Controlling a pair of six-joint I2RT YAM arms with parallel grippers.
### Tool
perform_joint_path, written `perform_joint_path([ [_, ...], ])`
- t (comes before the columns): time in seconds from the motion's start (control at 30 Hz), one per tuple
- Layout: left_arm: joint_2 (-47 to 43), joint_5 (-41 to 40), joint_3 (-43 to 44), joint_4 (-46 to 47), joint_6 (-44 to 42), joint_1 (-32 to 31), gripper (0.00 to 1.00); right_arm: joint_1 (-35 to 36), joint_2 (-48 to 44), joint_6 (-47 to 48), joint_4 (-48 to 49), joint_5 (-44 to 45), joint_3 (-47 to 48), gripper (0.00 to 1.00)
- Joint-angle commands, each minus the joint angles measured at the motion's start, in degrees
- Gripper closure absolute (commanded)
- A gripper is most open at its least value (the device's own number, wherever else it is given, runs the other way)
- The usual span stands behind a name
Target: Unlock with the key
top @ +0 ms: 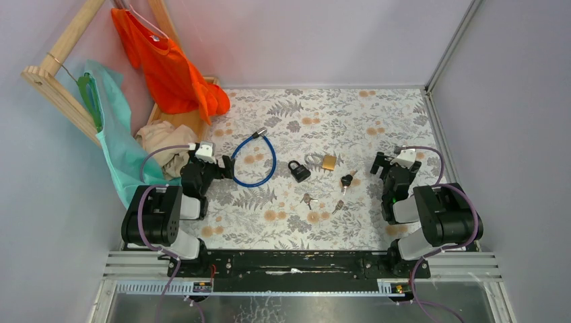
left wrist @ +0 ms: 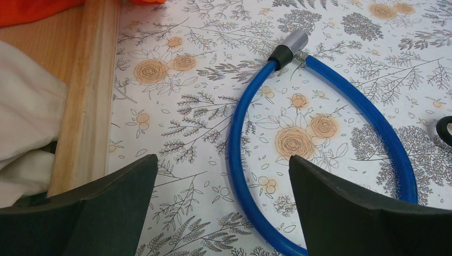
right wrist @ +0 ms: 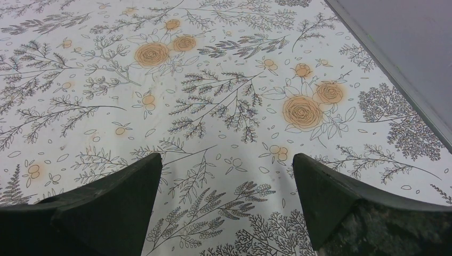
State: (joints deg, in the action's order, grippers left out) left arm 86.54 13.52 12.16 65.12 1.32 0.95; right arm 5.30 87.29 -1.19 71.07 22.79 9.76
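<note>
The key (top: 346, 180), with a black plastic head and a short silver blade, lies on the floral cloth right of centre. A black padlock (top: 299, 169) and a brass padlock (top: 328, 161) lie just left of it. My right gripper (top: 379, 169) is open and empty, a short way right of the key; its wrist view (right wrist: 226, 165) shows only bare cloth between the fingers. My left gripper (top: 225, 168) is open and empty at the blue cable lock (top: 254, 161), whose loop (left wrist: 237, 138) runs between its fingers. The black padlock's edge (left wrist: 445, 129) peeks in at the right.
Two small all-silver keys (top: 308, 199) (top: 338, 206) lie near the front of the cloth. A wooden rack (top: 60, 81) with an orange shirt (top: 168, 64) and teal garment (top: 111, 141) stands at back left. A wooden tray edge (left wrist: 88, 90) holds beige cloth (top: 161, 138).
</note>
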Motion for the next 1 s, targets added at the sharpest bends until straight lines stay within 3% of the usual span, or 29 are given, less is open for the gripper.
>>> perform_joint_path([
  [0.0, 0.31, -1.20, 0.77, 4.76, -0.71, -0.15, 0.00, -0.17, 0.01, -0.41, 3.10, -0.22, 1.25, 0.01],
  [0.33, 0.38, -1.14, 0.98, 4.41, -0.75, -0.07, 0.00, -0.64, -0.14, -1.16, 1.60, 0.08, 1.73, 0.01],
  [0.53, -1.21, -0.49, 1.87, 2.19, -0.38, 0.51, 0.00, -3.50, -3.62, -2.22, -1.45, -4.49, 1.80, 0.01],
  [0.57, -2.83, -0.60, 3.43, -1.91, 0.69, 1.12, 0.00, -2.56, -6.04, -1.54, -4.09, -2.65, 2.41, 0.01],
  [0.67, -7.62, -0.45, 11.08, -19.87, 0.65, 2.63, 0.00, -0.74, -16.10, -6.46, -27.11, 6.25, 10.48, 0.01],
  [0.73, -9.27, -0.64, 16.31, -30.27, -0.78, 2.63, 0.00, -0.74, -21.43, -11.78, -41.09, 4.11, 15.64, 0.01],
  [0.8, -10.56, -2.48, 20.33, -37.48, 0.81, 2.90, 0.00, -0.84, -23.61, -18.70, -47.24, 2.51, 18.34, 0.01],
  [0.87, -11.37, -4.43, 23.69, -43.31, 2.23, 3.05, 0.00, -1.05, -24.97, -29.22, -59.27, 5.80, 22.25, 0.01],
  [0.97, -11.19, -5.16, 28.54, -51.50, 1.34, 3.09, 0.00, -0.94, -27.92, -29.85, -60.05, -7.58, 20.88, 0.01],
])
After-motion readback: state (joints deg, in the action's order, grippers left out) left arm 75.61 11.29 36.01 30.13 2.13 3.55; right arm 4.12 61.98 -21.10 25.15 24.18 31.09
